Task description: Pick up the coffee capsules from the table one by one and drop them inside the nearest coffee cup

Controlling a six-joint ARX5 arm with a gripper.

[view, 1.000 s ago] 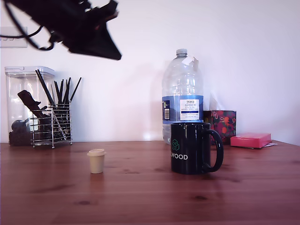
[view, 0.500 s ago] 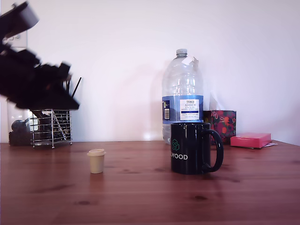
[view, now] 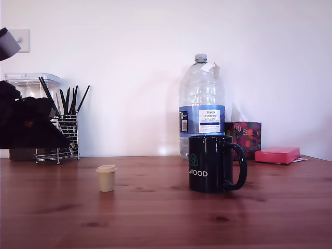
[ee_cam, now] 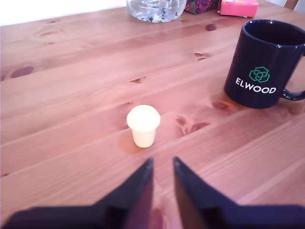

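Note:
A cream-beige coffee capsule [view: 106, 177] [ee_cam: 143, 125] stands upright on the wooden table, left of the coffee cup in the exterior view. The coffee cup [view: 209, 164] [ee_cam: 265, 64] is a glossy black mug with white lettering and a teal logo. Its handle points to the exterior view's right. My gripper [ee_cam: 162, 161] hangs above the table a short way from the capsule, its tips aimed at it. The two black fingers stand almost together with only a narrow slit between them and nothing in it. In the exterior view the gripper [view: 52, 136] is a dark mass at the far left.
A large clear water bottle [view: 202, 106] stands behind the cup. Right of it are a patterned box [view: 246, 135] and a pink box [view: 277, 154]. A wire holder with black sticks [view: 61, 136] and a clear container [view: 28, 85] stand at the back left.
The arm has swung down from the top of the exterior view to low at the far left. The capsule and cup have not moved.

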